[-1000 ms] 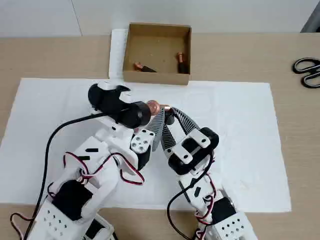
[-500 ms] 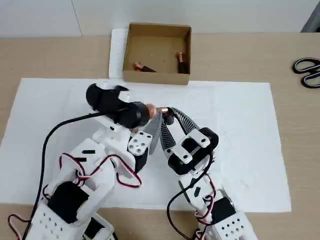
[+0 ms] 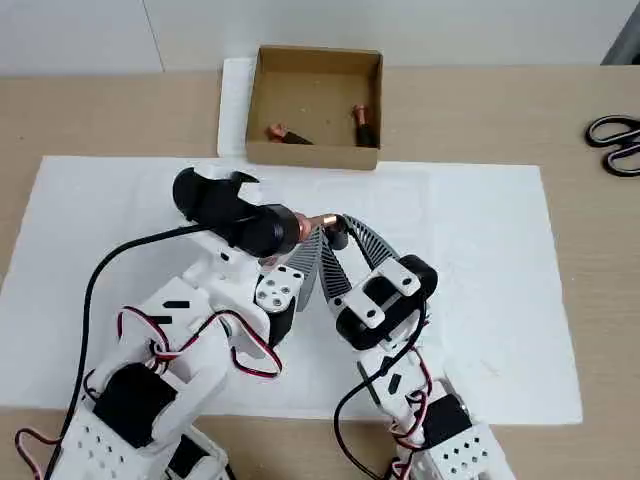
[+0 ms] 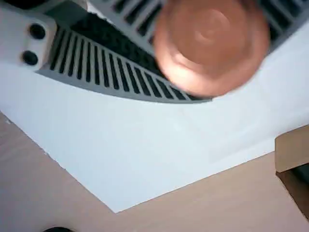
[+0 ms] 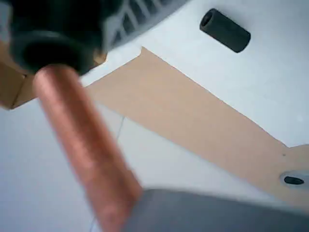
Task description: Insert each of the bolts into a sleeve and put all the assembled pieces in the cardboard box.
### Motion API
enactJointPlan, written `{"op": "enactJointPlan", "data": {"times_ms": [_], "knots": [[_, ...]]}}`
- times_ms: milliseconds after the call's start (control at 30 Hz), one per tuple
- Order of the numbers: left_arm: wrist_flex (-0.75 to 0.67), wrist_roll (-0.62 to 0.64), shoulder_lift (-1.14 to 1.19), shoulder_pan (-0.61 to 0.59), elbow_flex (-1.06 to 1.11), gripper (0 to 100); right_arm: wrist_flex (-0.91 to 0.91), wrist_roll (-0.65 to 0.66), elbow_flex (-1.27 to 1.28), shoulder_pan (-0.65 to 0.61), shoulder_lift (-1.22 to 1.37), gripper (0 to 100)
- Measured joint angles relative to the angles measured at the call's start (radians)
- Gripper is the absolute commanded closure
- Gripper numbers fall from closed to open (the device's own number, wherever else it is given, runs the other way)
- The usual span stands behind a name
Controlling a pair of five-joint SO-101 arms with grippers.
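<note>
A copper bolt (image 3: 312,222) hangs level above the white paper, with my left gripper (image 3: 308,232) shut on it. Its round head (image 4: 210,46) faces the left wrist camera, between ribbed fingers (image 4: 106,67). My right gripper (image 3: 342,232) meets the bolt's tip and is shut on a black sleeve (image 3: 338,237). In the right wrist view the bolt's shaft (image 5: 82,140) runs up to the open end of the black sleeve, which is in plain view. Another black sleeve (image 5: 225,30) lies loose on the paper. The cardboard box (image 3: 262,100) holds two assembled pieces (image 3: 282,133) (image 3: 365,122).
The white paper sheet (image 3: 480,260) covers the middle of the wooden table. Black scissors (image 3: 615,143) lie at the far right edge. A corner of the box (image 4: 292,150) stands close beyond the left gripper. Free paper lies to the right of the arms.
The left arm has shifted slightly left and back, and the bolt sits a little lower, in line with the right gripper's tips. The right arm has barely moved.
</note>
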Motion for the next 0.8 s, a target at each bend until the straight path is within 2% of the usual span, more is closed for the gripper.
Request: {"op": "enactJointPlan", "data": {"times_ms": [267, 533, 800], "knots": [[0.094, 0.000, 0.057, 0.025, -0.123, 99, 0.000, 0.000, 0.000, -0.002, 0.000, 99.5], [0.101, 0.000, 0.235, 0.080, -0.255, 99, 0.000, 0.000, 0.000, 0.000, 0.000, 99.5], [0.103, -0.005, 0.292, 0.055, -0.379, 99, 0.000, 0.000, 0.000, -0.002, 0.000, 99.5]]}}
